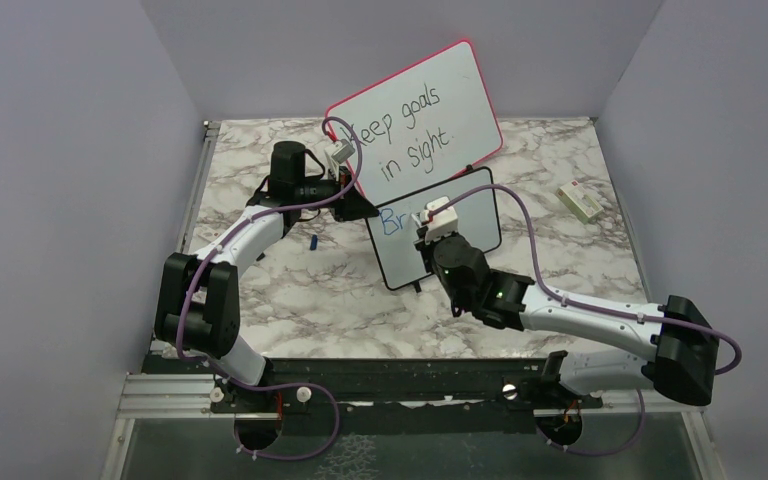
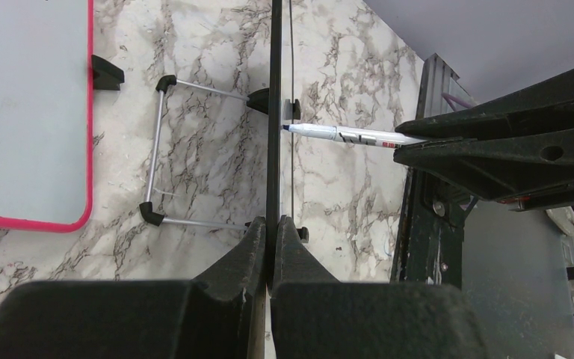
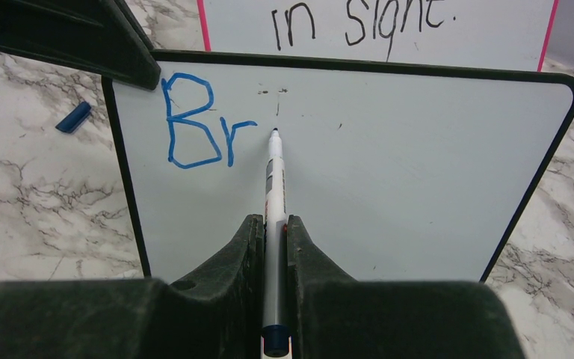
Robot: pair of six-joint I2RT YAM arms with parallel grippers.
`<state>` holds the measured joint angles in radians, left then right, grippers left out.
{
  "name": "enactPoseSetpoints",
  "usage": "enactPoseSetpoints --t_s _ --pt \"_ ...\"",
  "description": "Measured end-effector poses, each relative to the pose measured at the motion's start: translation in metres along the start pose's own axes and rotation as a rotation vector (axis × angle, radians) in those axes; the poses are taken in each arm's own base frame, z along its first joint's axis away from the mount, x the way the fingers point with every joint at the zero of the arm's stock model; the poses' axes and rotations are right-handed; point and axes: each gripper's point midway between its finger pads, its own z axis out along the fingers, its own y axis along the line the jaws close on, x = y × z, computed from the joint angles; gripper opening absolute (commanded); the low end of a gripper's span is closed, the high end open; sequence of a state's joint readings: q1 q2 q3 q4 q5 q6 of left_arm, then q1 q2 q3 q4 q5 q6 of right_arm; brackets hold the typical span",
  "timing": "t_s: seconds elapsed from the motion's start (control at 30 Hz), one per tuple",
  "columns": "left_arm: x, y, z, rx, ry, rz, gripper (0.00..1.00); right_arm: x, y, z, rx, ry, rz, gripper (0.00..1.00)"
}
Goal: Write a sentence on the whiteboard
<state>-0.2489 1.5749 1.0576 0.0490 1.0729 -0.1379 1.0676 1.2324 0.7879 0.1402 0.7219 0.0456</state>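
The black-framed whiteboard (image 1: 465,232) stands tilted at the table's middle. In the left wrist view it shows edge-on (image 2: 273,112). My left gripper (image 2: 273,224) is shut on its left edge (image 1: 368,208). The sentence so stands as blue letters "Br" (image 3: 202,123) at the board's upper left (image 1: 392,222). My right gripper (image 3: 274,224) is shut on a white marker (image 3: 275,179) with a blue end. The marker's dark tip rests at the white face (image 3: 403,187) just right of the "r". The marker (image 2: 344,135) also shows from the side, tip against the board.
A larger pink-framed board (image 1: 415,120) with black writing leans behind. Its wire stand (image 2: 157,161) rests on the marble. A blue marker cap (image 1: 313,242) lies left of the whiteboard. A small white box (image 1: 581,200) sits at the right. Grey walls enclose three sides.
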Motion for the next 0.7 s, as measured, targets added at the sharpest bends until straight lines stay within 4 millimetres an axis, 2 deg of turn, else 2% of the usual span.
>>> enactPoseSetpoints --t_s 0.7 --pt "0.0003 0.0007 0.0 -0.004 0.0 -0.002 0.0 -0.0025 0.0042 0.0034 -0.022 -0.011 0.018 0.01"
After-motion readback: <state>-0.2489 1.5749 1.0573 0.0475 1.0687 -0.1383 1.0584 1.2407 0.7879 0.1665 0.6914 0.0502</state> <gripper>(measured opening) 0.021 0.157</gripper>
